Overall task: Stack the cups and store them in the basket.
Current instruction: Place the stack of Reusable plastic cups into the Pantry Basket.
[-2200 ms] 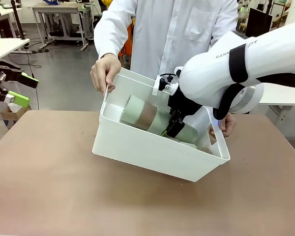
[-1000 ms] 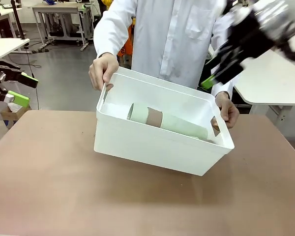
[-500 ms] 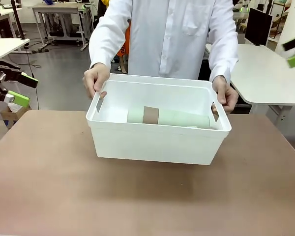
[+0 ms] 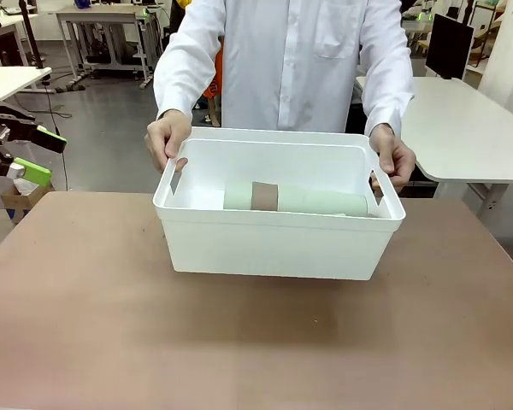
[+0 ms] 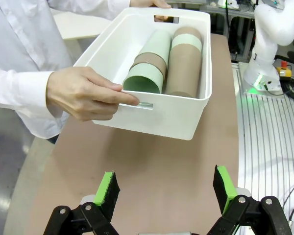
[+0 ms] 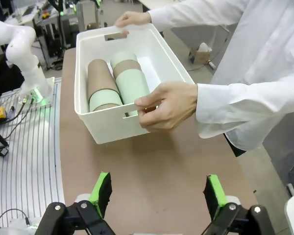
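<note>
The white basket (image 4: 274, 243) is held level above the table's middle, and the person's hands (image 4: 167, 137) grip its two end handles. Inside lie the cups (image 4: 295, 201), nested on their sides in two rows: a mint and brown stack (image 5: 147, 73) beside a mostly brown stack (image 5: 183, 63). The two rows also show as the mint-fronted stack (image 6: 130, 81) and the brown stack (image 6: 100, 85). My left gripper (image 5: 165, 191) is open and empty, well short of the basket (image 5: 157, 117), and hangs off the table's left side (image 4: 41, 155). My right gripper (image 6: 157, 193) is open and empty, back from the basket (image 6: 103, 129).
Bare brown tabletop (image 4: 239, 342) lies between me and the basket. The person in a white coat (image 4: 282, 60) stands at the far edge. A white robot base (image 5: 269, 44) stands past the table's end, and another base (image 6: 24, 54) stands at the opposite end.
My right arm has pulled out of the basket and swung away up and to the right. The person has brought the tilted basket level. My left gripper has stayed put.
</note>
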